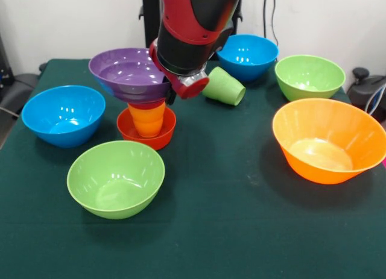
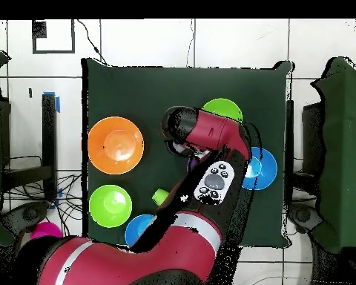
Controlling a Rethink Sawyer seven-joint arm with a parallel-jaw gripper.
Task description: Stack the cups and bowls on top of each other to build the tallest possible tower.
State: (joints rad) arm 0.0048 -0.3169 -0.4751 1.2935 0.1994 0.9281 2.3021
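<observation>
The tower stands left of centre: a small red-orange bowl [image 1: 146, 134] holds an upright orange cup [image 1: 148, 118], with a red cup [image 1: 145, 100] showing as a band above it. A shallow purple bowl [image 1: 128, 73] rests on top, overhanging to the left. My gripper [image 1: 173, 93] is at the purple bowl's right rim, mostly hidden by the arm's wrist [image 1: 187, 50]. A light green cup [image 1: 224, 86] lies on its side just right of the wrist. In the overhead view the arm [image 2: 211, 141] covers the tower, leaving only a sliver of the purple bowl [image 2: 190, 159].
Loose bowls ring the tower: blue [image 1: 63, 114] at left, green [image 1: 116, 178] in front, large orange [image 1: 329, 140] at right, green [image 1: 309, 76] and blue [image 1: 247, 55] behind. A magenta object [image 2: 44, 230] lies off the table.
</observation>
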